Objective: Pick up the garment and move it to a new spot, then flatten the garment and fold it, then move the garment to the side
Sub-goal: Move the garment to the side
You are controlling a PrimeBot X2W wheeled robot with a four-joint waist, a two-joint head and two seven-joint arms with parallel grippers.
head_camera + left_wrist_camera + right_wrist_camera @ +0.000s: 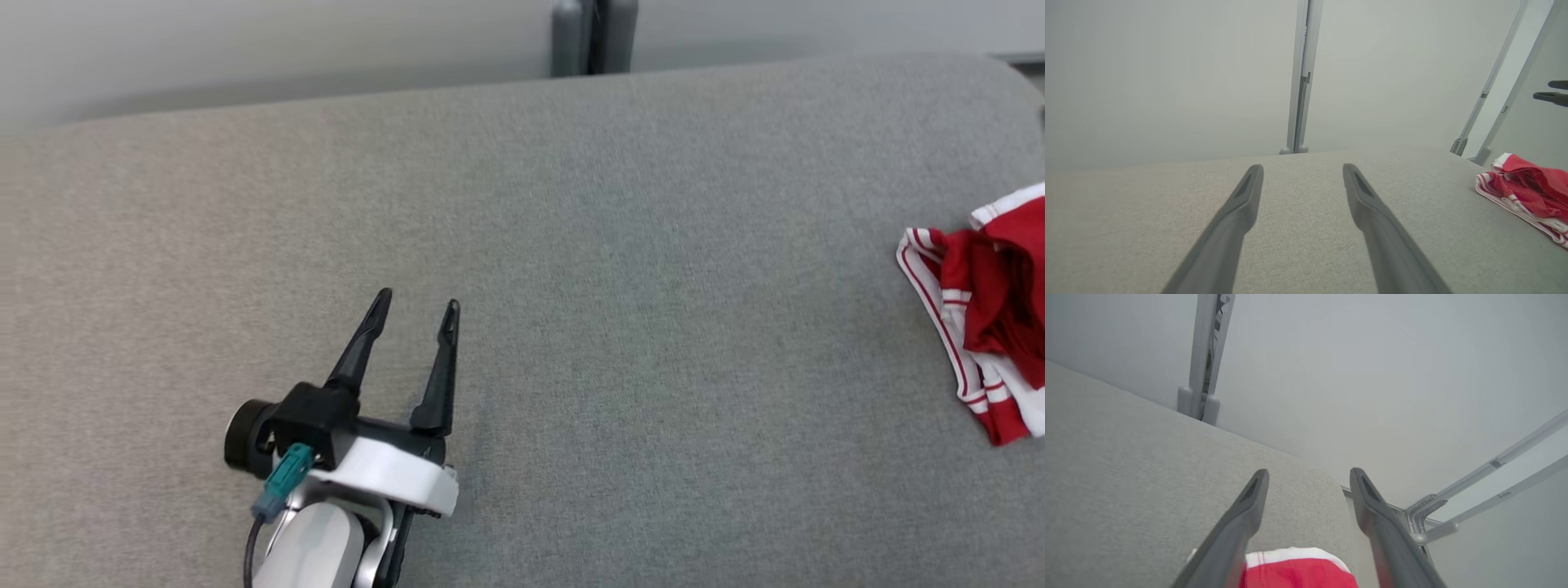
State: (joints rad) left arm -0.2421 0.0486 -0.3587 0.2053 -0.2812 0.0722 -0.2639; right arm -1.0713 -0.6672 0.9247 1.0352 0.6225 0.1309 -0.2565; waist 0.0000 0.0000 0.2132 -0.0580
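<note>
Left tool (418, 300): jaws wide apart, nothing between them. It sits low over the bare grey desk (653, 245), lower left of the head view, fingers pointing towards the far edge. In its own wrist view the left tool (1302, 167) shows both fingers spread with only desk (1126, 204) fabric in the gap. The fingertips do not touch the cloth surface.

Right tool (1309, 473): jaws also spread, gap empty, no grip on anything. The left wrist view catches the right tool (1545, 90) at the right edge as two dark fingertips in the air, above the garment (1523, 188) and clear of it.

Garment (980, 327): red with white striped trim, lying folded in a layered stack on the desk at the right edge of the head view, well apart from the left tool. In the right wrist view the garment (1298, 571) shows at the bottom, under the spread fingers, near the rounded corner of the desk (1106, 457).

Behind the desk: a plain pale wall with a grey upright post (594, 37).
</note>
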